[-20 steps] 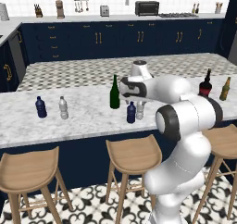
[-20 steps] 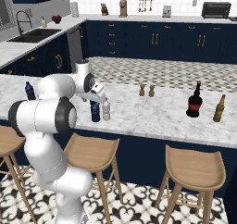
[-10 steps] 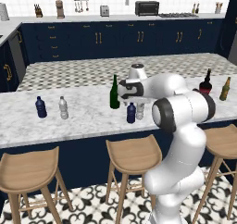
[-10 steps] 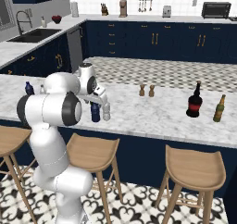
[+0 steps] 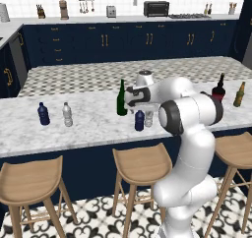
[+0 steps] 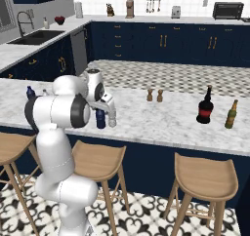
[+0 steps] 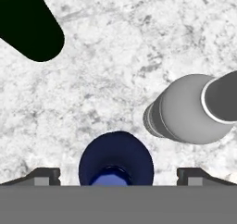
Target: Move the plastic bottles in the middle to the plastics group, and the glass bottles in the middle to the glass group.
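Note:
In the middle of the marble counter stand a navy plastic bottle [image 5: 140, 120] [image 6: 100, 119], a clear-whitish plastic bottle [image 5: 148, 119] [image 6: 112, 118] and a tall green glass bottle [image 5: 121, 98]. My gripper [image 5: 139, 107] [image 6: 104, 107] hangs open just above the navy bottle. From the hand, the navy bottle [image 7: 115, 165] sits between the spread fingertips [image 7: 46, 176], with the clear bottle [image 7: 190, 108] to one side and the green bottle [image 7: 30, 26] beyond. The plastics group [image 5: 44, 113] stands far left. The glass group [image 5: 218, 88] [image 6: 205, 107] stands far right.
A clear bottle [image 5: 67, 114] pairs with the navy one on the left; a slim amber bottle [image 5: 239, 94] [image 6: 231, 114] stands by the red-labelled one. Two small shakers [image 6: 154, 95] sit mid-counter. Wooden stools [image 5: 140, 165] line the counter's front edge.
The hand has shifted slightly left and down, settling over the navy bottle in the middle. The elbow has swung. No bottle has moved, and the jaws stay wide.

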Controlling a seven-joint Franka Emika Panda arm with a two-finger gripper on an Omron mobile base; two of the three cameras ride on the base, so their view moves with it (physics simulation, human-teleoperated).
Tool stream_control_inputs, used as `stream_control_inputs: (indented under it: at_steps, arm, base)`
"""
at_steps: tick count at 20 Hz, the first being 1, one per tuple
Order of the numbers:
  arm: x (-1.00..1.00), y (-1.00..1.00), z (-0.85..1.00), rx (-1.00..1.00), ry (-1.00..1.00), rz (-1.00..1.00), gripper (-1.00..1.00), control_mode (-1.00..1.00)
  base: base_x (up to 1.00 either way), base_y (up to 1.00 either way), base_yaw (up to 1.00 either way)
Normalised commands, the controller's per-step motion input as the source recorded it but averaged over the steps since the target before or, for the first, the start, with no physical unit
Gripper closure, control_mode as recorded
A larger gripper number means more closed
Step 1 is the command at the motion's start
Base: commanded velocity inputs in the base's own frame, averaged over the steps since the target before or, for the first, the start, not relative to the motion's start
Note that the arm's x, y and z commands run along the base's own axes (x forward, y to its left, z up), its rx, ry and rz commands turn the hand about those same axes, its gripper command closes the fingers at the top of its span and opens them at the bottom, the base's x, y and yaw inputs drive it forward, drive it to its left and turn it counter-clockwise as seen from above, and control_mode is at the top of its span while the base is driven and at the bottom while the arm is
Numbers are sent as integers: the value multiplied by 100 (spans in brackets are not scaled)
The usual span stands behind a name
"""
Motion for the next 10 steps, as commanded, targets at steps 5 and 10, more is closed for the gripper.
stream_control_inputs:
  at_steps: [5,10]
  arm:
    - [16,0,-27,1,-1,0,-100,-100]
    - [1,0,-26,0,-3,0,100,-100]
  base:
    - [0,0,0]
    - [0,0,0]
